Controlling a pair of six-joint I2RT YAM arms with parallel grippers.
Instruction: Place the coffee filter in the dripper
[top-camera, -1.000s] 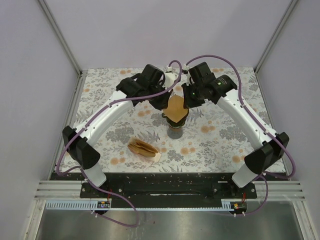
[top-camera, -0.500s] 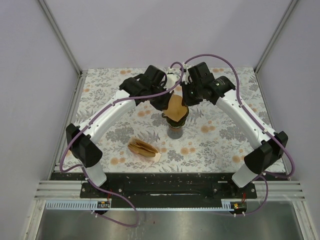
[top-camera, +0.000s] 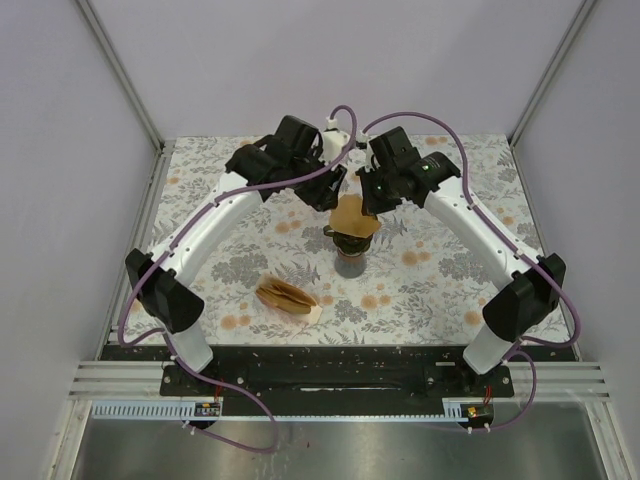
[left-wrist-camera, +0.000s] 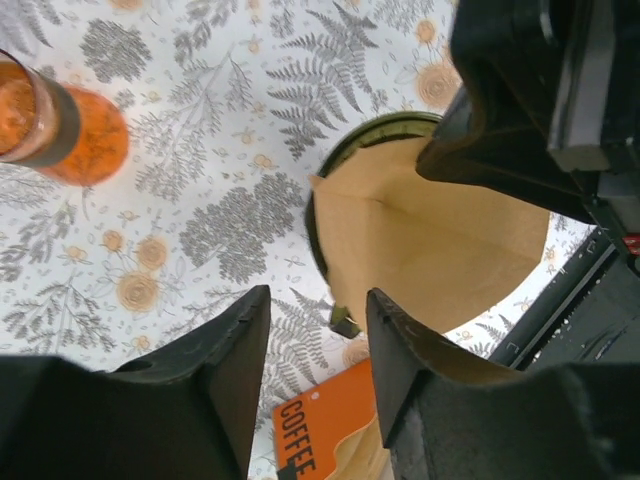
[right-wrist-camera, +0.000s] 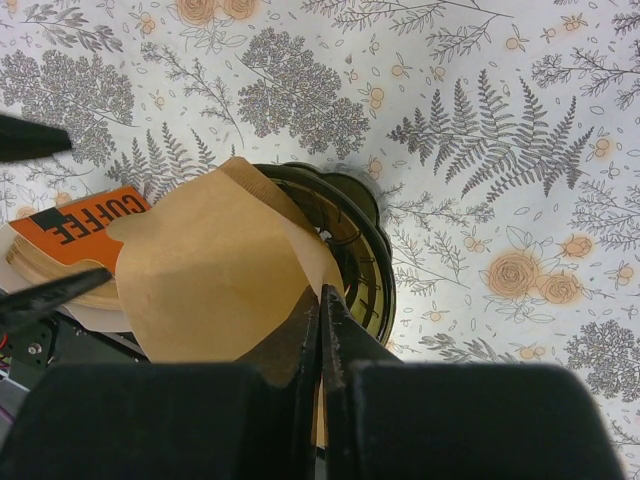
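Directly below the right pincer (right-wrist-camera: 320, 300), a brown paper coffee filter (right-wrist-camera: 210, 280) hangs over the mouth of the dark green dripper (right-wrist-camera: 365, 260). The pincer's fingers are pressed together on the filter's upper edge, pinching it. The filter is partly opened into a cone and leans to one side. Its lower part overlaps the dripper's rim, but whether its tip sits fully inside the cup cannot be told. The dripper stands upright on a clear glass container on the flower-patterned worktop (top-camera: 430, 270), between the two pincers.

Opposite, the left pincer (left-wrist-camera: 318, 295) is spread and holds nothing. The filter and dripper lie just beyond its fingertips, and the paper touches neither finger. Off to that pincer's far side, well apart from the dripper, stands a glass flask (left-wrist-camera: 60, 125) with orange liquid.

From above, both arms meet over the middle of the worktop, with the filter showing as a tan patch between the pincers. Nearer the arm bases, on the left pincer's side, lies a pack of filters (top-camera: 285, 295), with an orange label reading "COFFEE".
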